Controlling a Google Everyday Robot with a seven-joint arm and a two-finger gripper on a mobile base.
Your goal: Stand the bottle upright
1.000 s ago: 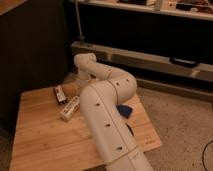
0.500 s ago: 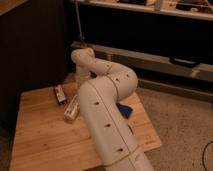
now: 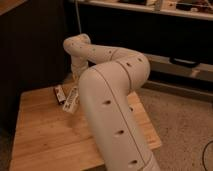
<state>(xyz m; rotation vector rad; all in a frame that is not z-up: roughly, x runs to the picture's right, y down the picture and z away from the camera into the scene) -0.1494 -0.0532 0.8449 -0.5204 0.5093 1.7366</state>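
**A:** Where is your gripper right now?

**B:** My gripper [image 3: 74, 82] hangs at the end of my 1 arm [image 3: 112, 100]. The arm climbs from the near right, bends at the elbow, reaches left and then drops toward the back left part of the wooden table [image 3: 45, 135]. The gripper is well above the table there, at the far end of the bottle [image 3: 71, 100].

**A:** Is it open or closed? Is it holding anything?

**B:** It is closed. It has hold of the bottle.

**A:** And the bottle itself?

**B:** It is whitish and slim, and it hangs in the air over the table top, not upright. Its length runs slantwise, from under my gripper toward the near left. The thick white link of my arm passes just to its right.

**A:** Anything else close by?

**B:** 1 dark packet [image 3: 59, 93] lies lower than the bottle on its left, flat on the wood. Behind the table stands a dark shelf unit [image 3: 150, 35], and speckled floor [image 3: 185, 120] shows to the right.
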